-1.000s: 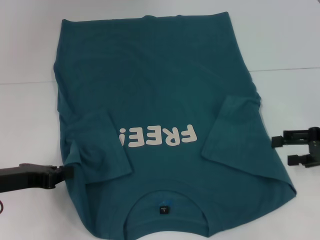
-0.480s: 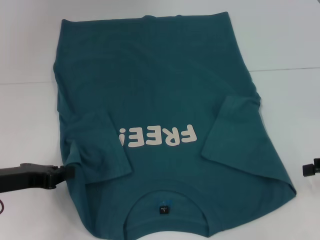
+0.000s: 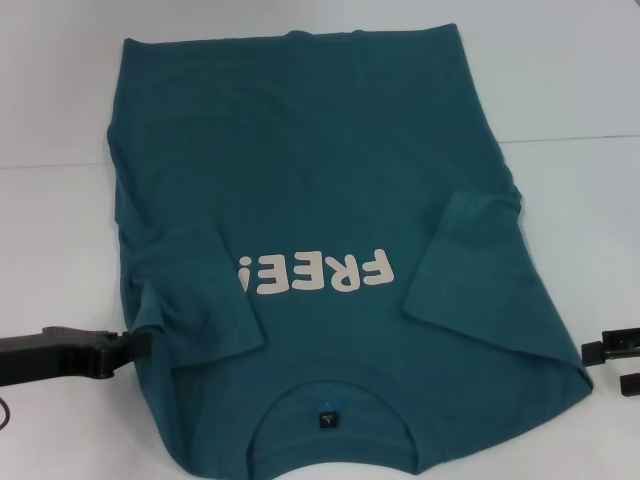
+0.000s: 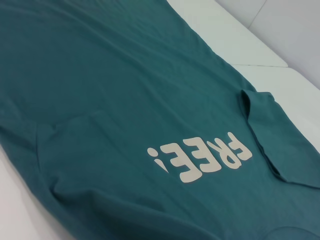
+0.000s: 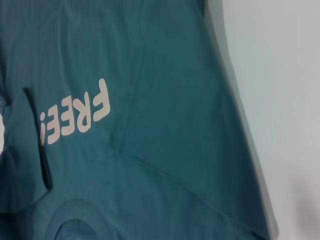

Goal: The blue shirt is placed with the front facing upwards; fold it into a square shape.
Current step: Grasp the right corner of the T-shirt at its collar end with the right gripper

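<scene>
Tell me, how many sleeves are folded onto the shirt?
2. One sleeve lies folded over the blue shirt beside the "!" end of the print; the other sleeve lies beside the "F" end.

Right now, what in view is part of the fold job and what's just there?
Part of the job:
- blue shirt, front up, both sleeves folded in
- left pincer, at the shirt's edge by the sleeve
- right pincer, just off the shirt's other side

Just there:
- white table; nothing else lying about
</scene>
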You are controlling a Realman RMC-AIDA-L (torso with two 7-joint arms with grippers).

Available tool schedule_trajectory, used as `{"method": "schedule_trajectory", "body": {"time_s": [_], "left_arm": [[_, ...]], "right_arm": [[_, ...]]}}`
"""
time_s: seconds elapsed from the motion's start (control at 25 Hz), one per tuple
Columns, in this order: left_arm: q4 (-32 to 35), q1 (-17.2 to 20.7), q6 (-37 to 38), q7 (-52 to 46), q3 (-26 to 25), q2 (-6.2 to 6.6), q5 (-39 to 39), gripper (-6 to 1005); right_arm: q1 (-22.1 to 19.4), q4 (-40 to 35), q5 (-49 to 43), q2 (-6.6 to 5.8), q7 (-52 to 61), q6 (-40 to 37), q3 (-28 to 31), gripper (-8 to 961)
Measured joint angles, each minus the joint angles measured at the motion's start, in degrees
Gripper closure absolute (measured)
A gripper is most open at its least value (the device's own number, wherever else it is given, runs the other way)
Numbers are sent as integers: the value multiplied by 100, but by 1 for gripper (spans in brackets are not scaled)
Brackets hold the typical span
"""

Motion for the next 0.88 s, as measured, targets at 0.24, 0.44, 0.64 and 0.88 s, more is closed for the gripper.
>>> {"method": "schedule_trajectory", "body": {"time_s": [0.24,0.44,0.64,0.88], "left_arm": [[0,-2,5,1,-7,0,0,973],[0,7,6,1,-2,0,-4,973],[0,22,5,1,-3,0,-9,973],[0,24,5,1,-8,0,-10,973]], "right_arm": [[20,13,-4,90,-1,89,-54,42],[30,14,-4,136,-1,158,-67,45],[34,14,-4,157,-4,205,-82,48],[49,14,-4,206,-10,266,-95,52]]}}
